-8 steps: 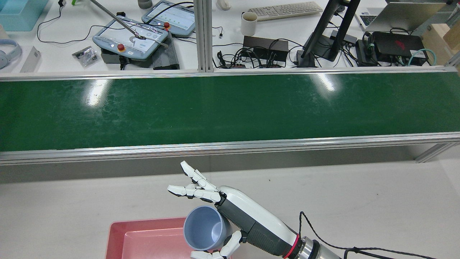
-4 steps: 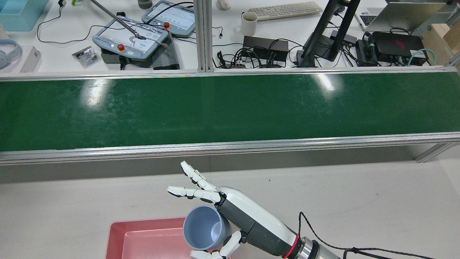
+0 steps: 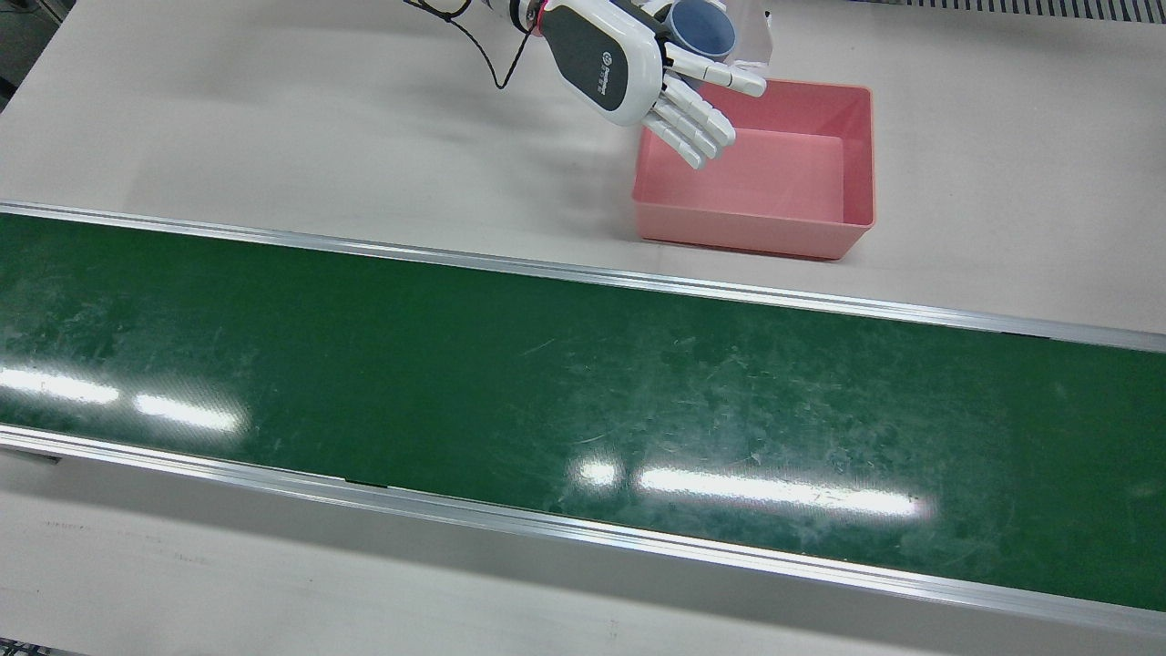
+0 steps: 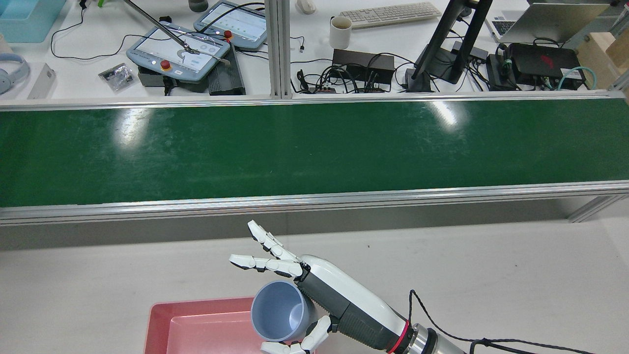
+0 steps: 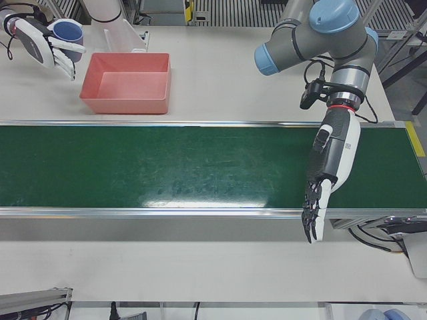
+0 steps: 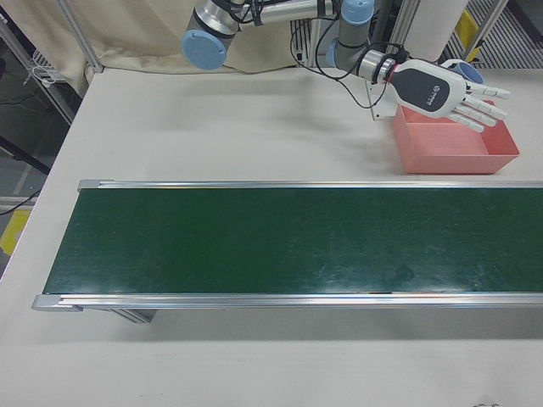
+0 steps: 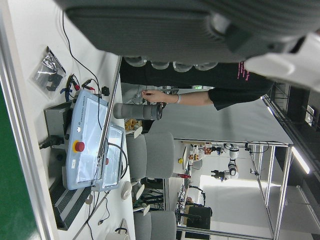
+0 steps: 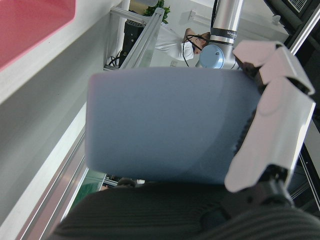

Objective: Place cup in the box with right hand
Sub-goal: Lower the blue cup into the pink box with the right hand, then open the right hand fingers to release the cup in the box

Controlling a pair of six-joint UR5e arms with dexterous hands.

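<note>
Rear view: cup (image 4: 280,311) in right hand (image 4: 314,290), above box (image 4: 196,327) edge.

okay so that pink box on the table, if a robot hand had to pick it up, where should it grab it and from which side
Grip the pink box by one long side wall, coming from above, probably the wall away from the right robot hand, which holds the blue cup over the other end. The box is open-topped, with a thin rim and nothing visible inside, so fingers can hook over the wall.
</note>
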